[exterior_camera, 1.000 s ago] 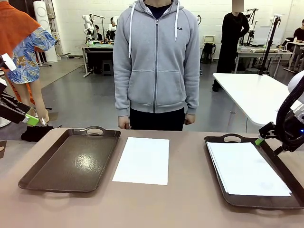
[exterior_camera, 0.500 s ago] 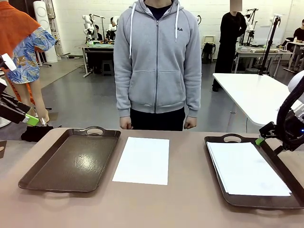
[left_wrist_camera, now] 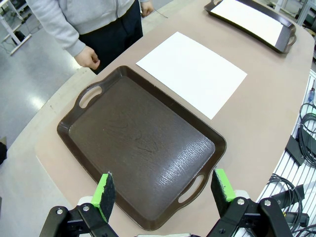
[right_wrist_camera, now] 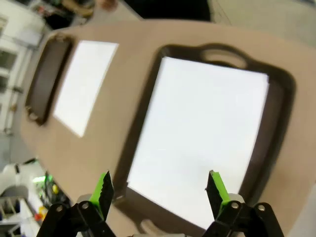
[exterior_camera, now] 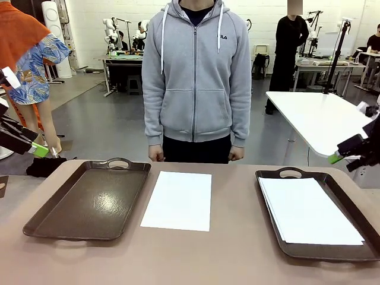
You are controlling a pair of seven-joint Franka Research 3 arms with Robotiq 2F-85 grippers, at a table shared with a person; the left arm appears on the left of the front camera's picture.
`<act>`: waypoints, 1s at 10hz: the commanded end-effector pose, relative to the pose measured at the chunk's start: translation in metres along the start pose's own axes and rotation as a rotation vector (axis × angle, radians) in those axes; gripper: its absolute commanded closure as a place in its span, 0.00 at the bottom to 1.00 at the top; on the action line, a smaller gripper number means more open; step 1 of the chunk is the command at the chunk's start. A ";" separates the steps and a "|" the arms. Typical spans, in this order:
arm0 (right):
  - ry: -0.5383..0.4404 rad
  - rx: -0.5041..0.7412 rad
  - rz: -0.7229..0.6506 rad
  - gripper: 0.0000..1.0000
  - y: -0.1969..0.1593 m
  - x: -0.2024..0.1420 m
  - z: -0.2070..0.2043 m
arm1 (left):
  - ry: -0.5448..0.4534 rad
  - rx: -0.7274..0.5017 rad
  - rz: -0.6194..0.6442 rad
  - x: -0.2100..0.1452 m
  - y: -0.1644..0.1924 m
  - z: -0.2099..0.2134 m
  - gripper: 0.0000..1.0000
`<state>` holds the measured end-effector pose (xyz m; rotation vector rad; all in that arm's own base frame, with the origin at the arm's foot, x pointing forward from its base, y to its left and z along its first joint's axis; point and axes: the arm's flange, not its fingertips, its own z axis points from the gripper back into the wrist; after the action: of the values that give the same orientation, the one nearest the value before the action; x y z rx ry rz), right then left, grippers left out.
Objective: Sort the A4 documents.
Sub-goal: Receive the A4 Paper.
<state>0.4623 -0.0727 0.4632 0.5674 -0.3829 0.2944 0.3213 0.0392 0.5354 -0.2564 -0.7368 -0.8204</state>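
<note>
One A4 document lies flat on the table between two brown trays. The left tray is bare inside. The right tray holds a stack of white A4 documents. My left gripper hovers open at the far left, above and beyond the empty tray; its fingers hold nothing. My right gripper hangs open above the right tray's far right corner, looking down on the stack with nothing between its pads.
A person in a grey hoodie stands at the table's far edge, hands hanging by the sides. The single sheet sits just right of the empty tray. A white table stands behind on the right.
My right gripper has lifted up and to the right, away from the right tray's rim. The left gripper, the sheets and the trays have not moved.
</note>
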 end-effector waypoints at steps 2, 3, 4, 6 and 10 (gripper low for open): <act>0.101 0.331 0.284 0.02 0.024 -0.009 0.035 | -0.007 -0.009 0.003 -0.002 0.001 -0.001 0.00; 0.116 0.397 0.339 0.02 0.031 -0.010 0.049 | -0.007 -0.009 0.003 -0.002 0.001 -0.001 0.00; 0.108 0.460 0.419 0.02 0.039 -0.015 0.067 | -0.007 -0.009 0.003 -0.002 0.001 -0.001 0.00; 0.002 0.445 0.578 0.02 0.057 -0.022 0.092 | -0.007 -0.009 0.003 -0.002 0.001 -0.001 0.00; -0.168 0.272 0.742 0.02 0.092 -0.031 0.098 | -0.007 -0.009 0.003 -0.002 0.001 -0.001 0.00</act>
<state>0.3833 -0.0731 0.5832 0.7576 -0.6332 1.0337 0.3213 0.0391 0.5354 -0.2563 -0.7367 -0.8205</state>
